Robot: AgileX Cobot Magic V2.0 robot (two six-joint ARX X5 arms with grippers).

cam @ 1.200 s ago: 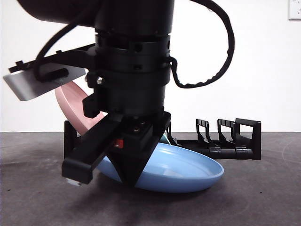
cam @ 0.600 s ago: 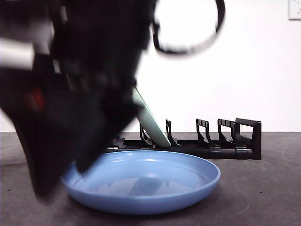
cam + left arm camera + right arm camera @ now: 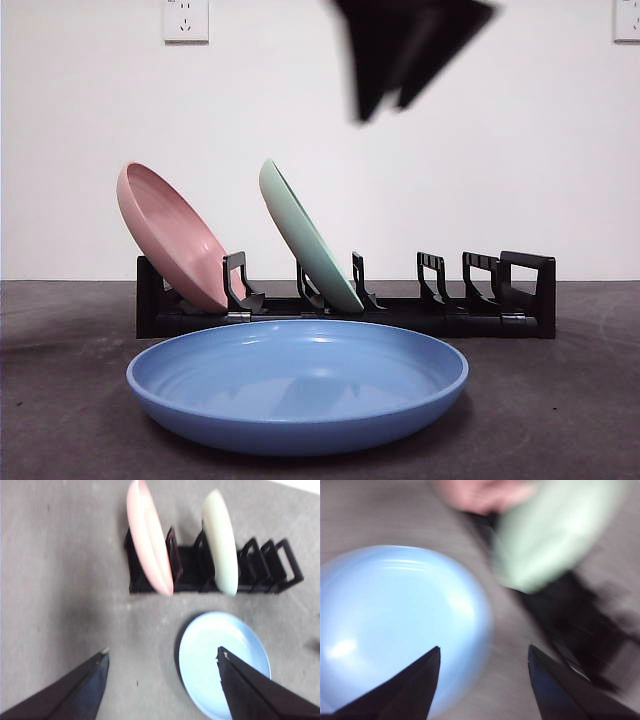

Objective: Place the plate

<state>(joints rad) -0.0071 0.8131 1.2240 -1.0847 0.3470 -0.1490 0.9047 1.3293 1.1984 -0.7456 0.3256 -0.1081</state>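
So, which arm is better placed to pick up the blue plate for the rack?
Probably right: the right gripper is open well above the blue plate; the left gripper, also open, sits higher and farther.

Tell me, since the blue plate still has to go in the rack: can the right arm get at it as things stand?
Probably yes. The right gripper is open well above the blue plate, which lies flat on the table in front of the rack, with nothing on it or over it.
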